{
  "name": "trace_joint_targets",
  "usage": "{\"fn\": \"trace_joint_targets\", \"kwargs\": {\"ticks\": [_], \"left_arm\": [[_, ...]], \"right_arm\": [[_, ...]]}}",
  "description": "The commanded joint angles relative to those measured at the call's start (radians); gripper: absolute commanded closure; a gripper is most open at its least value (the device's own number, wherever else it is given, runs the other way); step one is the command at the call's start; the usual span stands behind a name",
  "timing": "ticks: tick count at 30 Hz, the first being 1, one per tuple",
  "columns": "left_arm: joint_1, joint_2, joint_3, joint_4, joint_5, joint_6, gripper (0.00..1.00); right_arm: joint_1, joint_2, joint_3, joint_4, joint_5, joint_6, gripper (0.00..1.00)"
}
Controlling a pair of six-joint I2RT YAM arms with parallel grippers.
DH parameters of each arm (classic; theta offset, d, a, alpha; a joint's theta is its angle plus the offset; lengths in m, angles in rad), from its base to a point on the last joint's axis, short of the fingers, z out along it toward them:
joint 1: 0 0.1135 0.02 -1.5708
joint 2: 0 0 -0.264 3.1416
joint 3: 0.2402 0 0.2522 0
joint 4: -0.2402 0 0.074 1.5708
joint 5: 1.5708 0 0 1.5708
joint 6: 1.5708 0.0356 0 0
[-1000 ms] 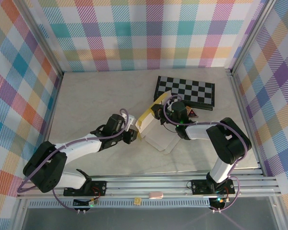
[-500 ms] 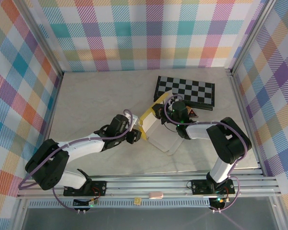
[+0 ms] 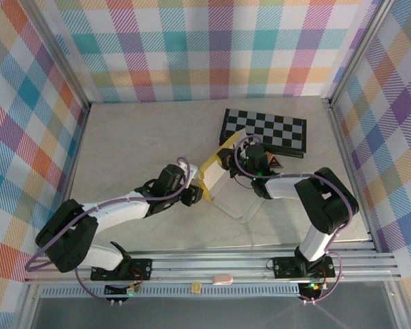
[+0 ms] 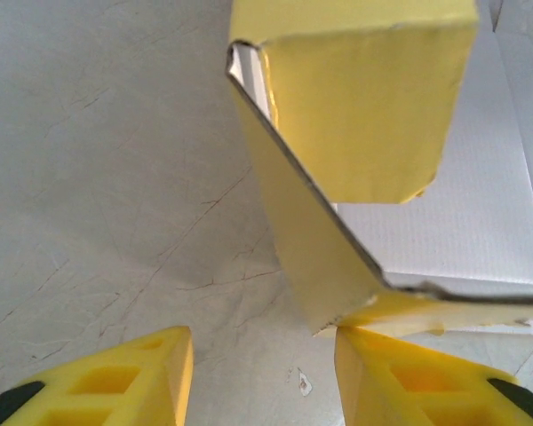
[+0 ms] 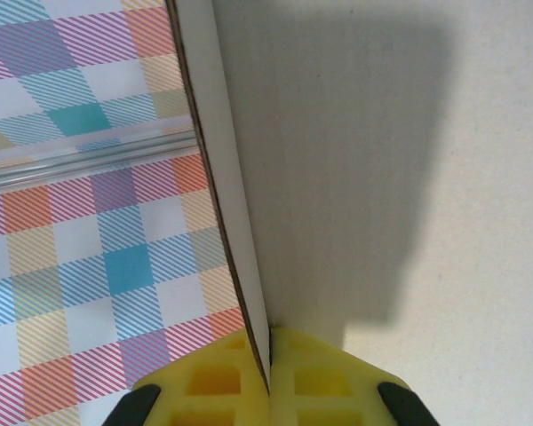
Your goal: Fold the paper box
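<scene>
The paper box point(image 3: 212, 179) lies partly folded in mid-table, mustard yellow outside and white inside. In the left wrist view one yellow wall of the paper box point(image 4: 364, 98) stands upright, with a side flap slanting down from it. My left gripper point(image 4: 265, 377) is open just in front of that flap, with bare table between its fingers. The flap's lower corner touches the tip of the right finger point(image 4: 417, 373). From above, the left gripper point(image 3: 194, 193) sits at the box's left edge. My right gripper point(image 5: 269, 373) is shut on the edge of a raised box panel point(image 5: 235, 177), at the box's far side point(image 3: 226, 161).
The black-and-white checkered board point(image 3: 264, 130) lies behind the box at the back right. A small dark item with a red triangle point(image 3: 275, 162) sits beside the right wrist. Plaid walls point(image 3: 27, 123) and metal rails enclose the table. Bare tabletop point(image 3: 137, 137) stretches to the left.
My left gripper has opened wider, shifting slightly right along the box's edge. The right gripper keeps its grip and has not moved.
</scene>
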Motion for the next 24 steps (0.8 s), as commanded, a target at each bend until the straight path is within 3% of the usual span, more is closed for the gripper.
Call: {"fn": "trace_joint_targets", "kwargs": {"ticks": [1,9,24], "left_arm": [[-0.019,-0.039,0.048,0.053,-0.022,-0.004,0.54],[-0.018,-0.033,0.067,0.023,-0.064,0.022,0.52],[-0.017,0.081,0.082,0.064,-0.094,0.007,0.52]], "right_arm": [[0.009,0.005,0.024,-0.039,-0.006,0.044,1.0],[0.022,-0.011,0.058,-0.074,-0.006,0.041,1.0],[0.022,0.005,-0.038,0.013,-0.027,0.02,1.0]]}}
